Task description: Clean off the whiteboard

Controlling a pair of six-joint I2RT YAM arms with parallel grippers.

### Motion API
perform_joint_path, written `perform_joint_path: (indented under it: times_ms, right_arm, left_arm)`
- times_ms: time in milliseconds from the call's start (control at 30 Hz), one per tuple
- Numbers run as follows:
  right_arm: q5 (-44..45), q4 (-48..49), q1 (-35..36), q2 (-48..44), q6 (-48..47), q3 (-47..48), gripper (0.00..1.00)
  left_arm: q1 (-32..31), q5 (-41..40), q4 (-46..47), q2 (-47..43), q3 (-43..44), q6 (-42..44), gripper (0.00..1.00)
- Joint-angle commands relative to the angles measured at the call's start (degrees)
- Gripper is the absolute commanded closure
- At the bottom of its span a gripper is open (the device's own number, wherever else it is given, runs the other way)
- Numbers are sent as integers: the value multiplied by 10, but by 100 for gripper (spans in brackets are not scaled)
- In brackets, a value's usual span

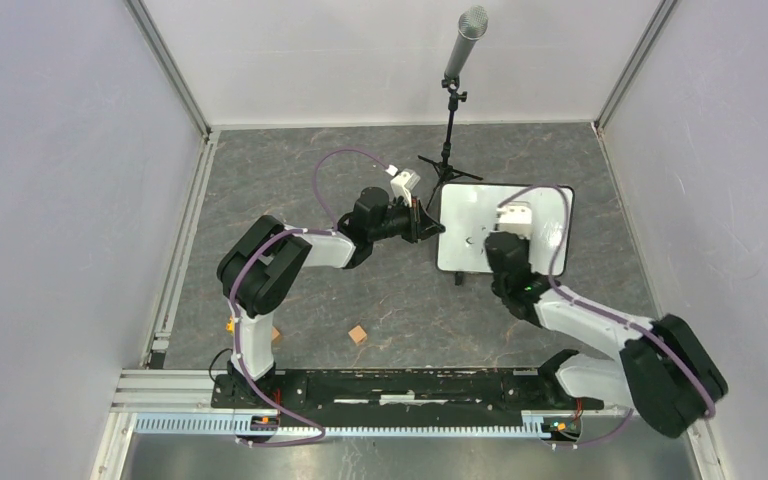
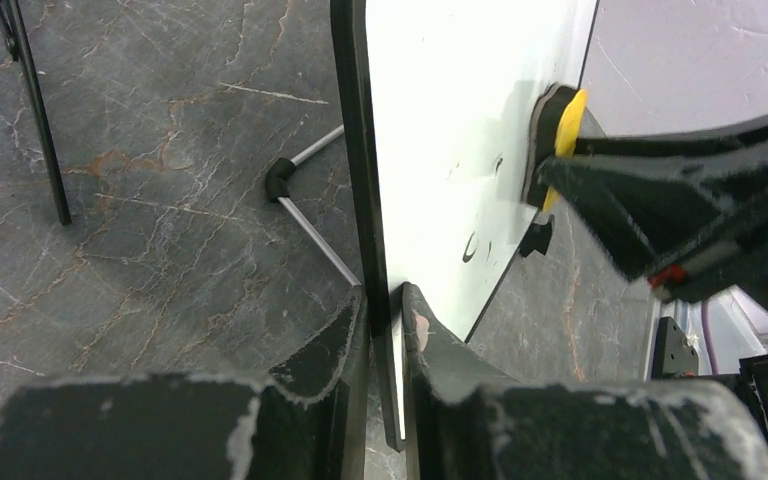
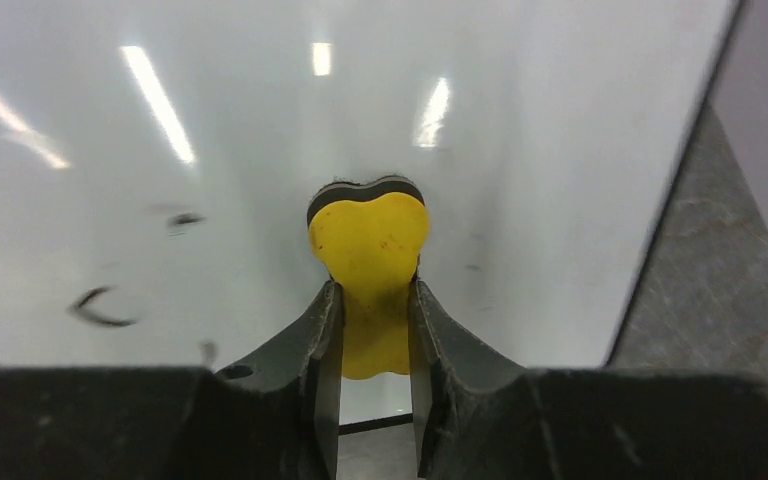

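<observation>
The whiteboard [image 1: 465,215] sits near the table's [image 1: 360,290] far edge, right of centre. My left gripper [image 2: 388,310] is closed on its left rim. My right gripper [image 3: 372,300] pinches a yellow eraser [image 3: 370,235] against the surface: the wiping step. Next, I judge, sweep over the few black marks [image 3: 100,308].

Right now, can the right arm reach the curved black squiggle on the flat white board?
Probably yes. The right gripper holds the yellow eraser against the board; only bare surface separates it from the squiggle. The left gripper clamps the edge.
</observation>
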Motion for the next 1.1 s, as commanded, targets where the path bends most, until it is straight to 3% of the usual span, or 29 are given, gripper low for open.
perform_joint_path:
  times_ms: [0,167,367,767,900,1067]
  right_arm:
    - [-18,-20,100,81,25,80,82]
    - [-45,-6,165,166,34,160,82]
    - [-42,-8,159,171,30,168,82]
    - [-31,-11,-18,1,12,-17,81]
    - [-49,2,-1,0,-2,-25,82]
    - [-25,51,110,75,-17,10,82]
  left_arm:
    - [-6,-10,-34,-9,11,42,98]
    - [-6,-8,-34,-9,11,42,98]
    - [-6,-10,-36,-11,10,44,98]
    - [-6,-8,-35,-8,13,42,98]
    - [-6,-7,-36,-7,15,42,98]
    - [-7,-6,-36,-6,14,41,98]
